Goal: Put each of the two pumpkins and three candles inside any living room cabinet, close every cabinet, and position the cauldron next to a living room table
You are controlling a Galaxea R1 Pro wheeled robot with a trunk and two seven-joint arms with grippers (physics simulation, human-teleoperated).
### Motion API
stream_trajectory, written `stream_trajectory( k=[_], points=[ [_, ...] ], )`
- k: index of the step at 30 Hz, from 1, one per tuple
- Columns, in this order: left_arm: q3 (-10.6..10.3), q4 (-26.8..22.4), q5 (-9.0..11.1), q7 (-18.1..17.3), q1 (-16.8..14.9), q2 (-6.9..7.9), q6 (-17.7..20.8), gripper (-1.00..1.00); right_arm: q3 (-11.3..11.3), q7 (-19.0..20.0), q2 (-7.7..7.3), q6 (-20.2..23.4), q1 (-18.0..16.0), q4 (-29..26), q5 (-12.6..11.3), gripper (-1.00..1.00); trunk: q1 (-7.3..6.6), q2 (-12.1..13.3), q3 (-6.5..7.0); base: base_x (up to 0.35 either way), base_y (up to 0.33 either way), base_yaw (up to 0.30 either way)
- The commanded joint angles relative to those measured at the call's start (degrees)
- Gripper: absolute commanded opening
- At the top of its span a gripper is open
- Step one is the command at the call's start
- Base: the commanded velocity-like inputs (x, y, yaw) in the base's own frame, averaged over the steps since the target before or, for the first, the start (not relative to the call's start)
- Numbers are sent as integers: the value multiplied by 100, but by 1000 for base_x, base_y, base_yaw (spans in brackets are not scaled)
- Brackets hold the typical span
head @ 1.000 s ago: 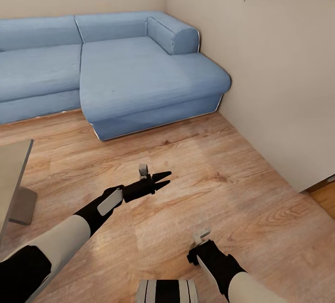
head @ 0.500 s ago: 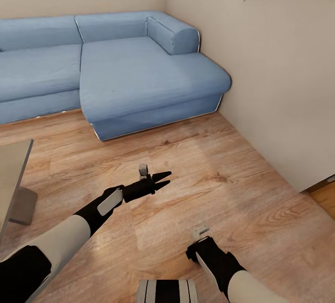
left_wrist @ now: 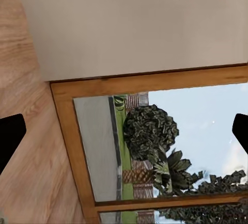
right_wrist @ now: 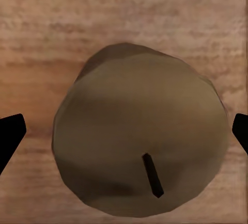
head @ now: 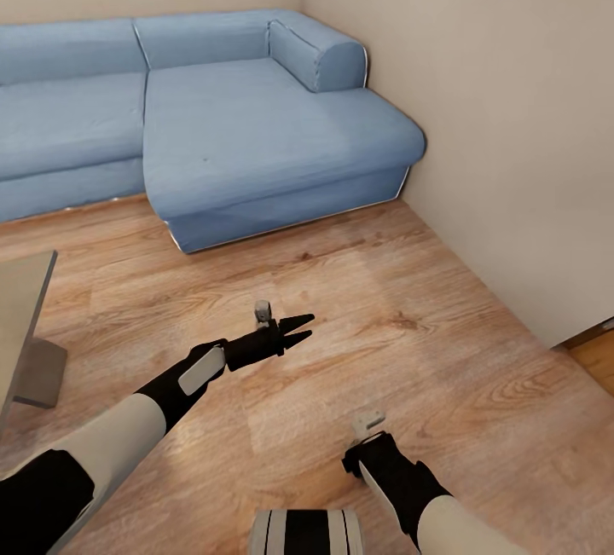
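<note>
sofa: blue corner sofa [head: 213, 120], soft fabric, against the far walls.
floor: wood planks [head: 409, 342], open between sofa and arms.
table: grey glossy corner [head: 21, 308] at the left edge of the head view.
left gripper [head: 294, 329]: fingers spread, holding nothing; wrist view faces a wood-framed glass door [left_wrist: 155, 152].
right gripper [right_wrist: 124, 131]: fingers spread wide, directly above a candle [right_wrist: 139, 141], round, tan, dark wick, on the floor.

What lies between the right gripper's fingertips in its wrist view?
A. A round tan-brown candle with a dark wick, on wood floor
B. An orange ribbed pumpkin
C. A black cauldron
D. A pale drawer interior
A: the right wrist view looks down on a rounded tan candle with a short dark wick, on wood floor.
</note>
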Motion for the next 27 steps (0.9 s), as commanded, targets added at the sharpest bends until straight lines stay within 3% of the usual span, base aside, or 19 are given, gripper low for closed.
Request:
stream_trajectory(
  k=[1,7,27],
  points=[
    [1,2,0,0,0,0,-1,100,0,-6,0,1,0,0,-1,100,0,0,0,0,0,0],
    [8,3,5,18,38,-15,-3,100,-143,-18,-74,137,-28,-130,-16,100,0,0,0,0,0,0],
    [17,-2,48,-13,81,-33,-3,100,-168,-23,-97,42,-88,88,-14,100,0,0,0,0,0,0]
  ],
)
